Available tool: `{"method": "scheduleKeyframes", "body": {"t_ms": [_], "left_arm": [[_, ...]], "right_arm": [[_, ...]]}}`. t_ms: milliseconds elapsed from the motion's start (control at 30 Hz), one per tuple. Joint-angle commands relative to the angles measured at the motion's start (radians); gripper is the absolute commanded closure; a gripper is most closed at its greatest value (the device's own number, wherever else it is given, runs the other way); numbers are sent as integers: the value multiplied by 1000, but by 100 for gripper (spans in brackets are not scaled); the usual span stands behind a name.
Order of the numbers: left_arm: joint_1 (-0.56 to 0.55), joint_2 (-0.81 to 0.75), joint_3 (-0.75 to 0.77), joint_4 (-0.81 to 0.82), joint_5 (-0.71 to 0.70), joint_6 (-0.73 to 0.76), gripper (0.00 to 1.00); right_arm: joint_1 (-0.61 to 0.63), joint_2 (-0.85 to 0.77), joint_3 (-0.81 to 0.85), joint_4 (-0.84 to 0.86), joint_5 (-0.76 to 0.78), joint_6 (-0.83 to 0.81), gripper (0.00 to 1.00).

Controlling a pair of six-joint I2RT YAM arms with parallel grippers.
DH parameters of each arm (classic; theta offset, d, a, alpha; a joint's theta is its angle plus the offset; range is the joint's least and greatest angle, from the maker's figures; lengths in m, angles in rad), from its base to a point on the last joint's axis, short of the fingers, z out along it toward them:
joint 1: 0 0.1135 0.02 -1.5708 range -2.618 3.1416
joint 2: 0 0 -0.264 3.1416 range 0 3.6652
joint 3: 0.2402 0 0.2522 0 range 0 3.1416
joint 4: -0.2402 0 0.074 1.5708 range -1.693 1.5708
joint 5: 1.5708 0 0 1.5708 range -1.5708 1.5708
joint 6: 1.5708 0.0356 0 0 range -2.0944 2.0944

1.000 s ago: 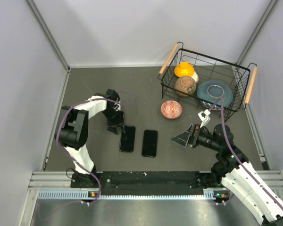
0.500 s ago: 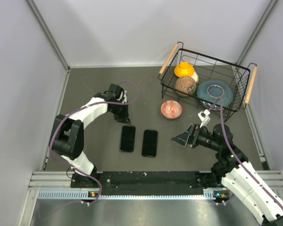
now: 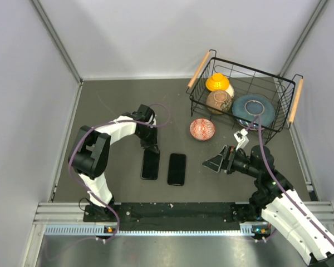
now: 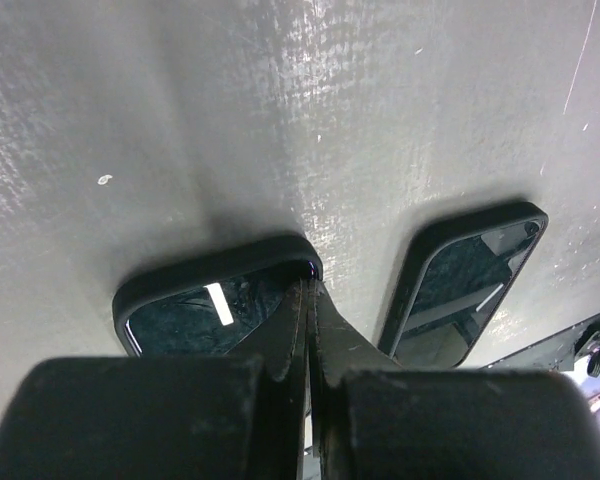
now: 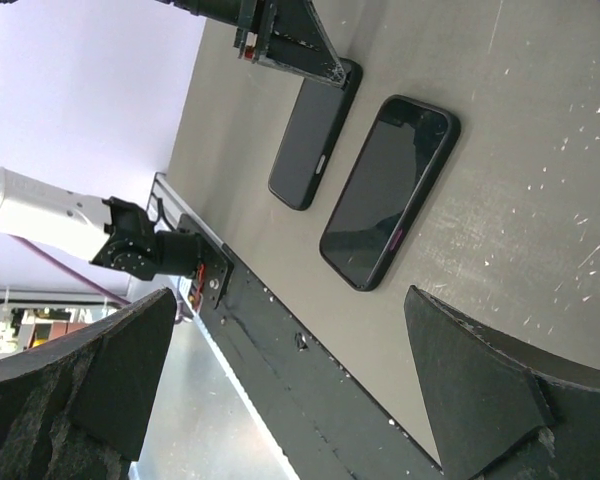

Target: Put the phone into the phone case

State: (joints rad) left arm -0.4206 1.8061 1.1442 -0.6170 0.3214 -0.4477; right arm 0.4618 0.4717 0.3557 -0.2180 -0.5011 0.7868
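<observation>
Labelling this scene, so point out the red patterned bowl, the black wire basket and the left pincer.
Red patterned bowl [image 3: 202,129]: top view, its centre.
Black wire basket [image 3: 199,70]: top view, left wooden handle.
Left pincer [image 4: 308,292]: left wrist view, shut fingertips.

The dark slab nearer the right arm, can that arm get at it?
Probably yes: the slab lies flat, bare table between it and the open right tool; the left tool sits shut at the other slab.
</observation>
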Motion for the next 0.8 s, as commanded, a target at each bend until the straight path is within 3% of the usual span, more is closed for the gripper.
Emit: {"method": "scheduleKeyframes", "body": {"t_ms": [0, 267, 400, 500, 633, 667, 733, 767], "left_arm": [[0, 19, -44, 39, -44, -8, 100], [-3, -46, -90, 79, 16, -9, 100], [-3, -221, -51, 82, 68, 0, 99], [-3, -373, -38, 108, 103, 6, 90], [-3, -571, -60, 166, 152, 24, 59], [-3, -609, -69, 177, 168, 43, 47], [-3, -707, -96, 200, 203, 56, 1], [-3, -738, -106, 203, 208, 66, 1]], "right_arm": [[0, 11, 45, 11, 22, -15, 4], [1, 34, 75, -30, 55, -34, 4], [0, 74, 144, -110, 88, -84, 3], [0, 111, 204, -159, 131, -118, 1], [0, 148, 285, -257, 170, -146, 1], [1, 153, 301, -276, 197, -146, 1], [1, 159, 353, -316, 229, -156, 1], [0, 159, 370, -348, 266, -156, 1]]}}
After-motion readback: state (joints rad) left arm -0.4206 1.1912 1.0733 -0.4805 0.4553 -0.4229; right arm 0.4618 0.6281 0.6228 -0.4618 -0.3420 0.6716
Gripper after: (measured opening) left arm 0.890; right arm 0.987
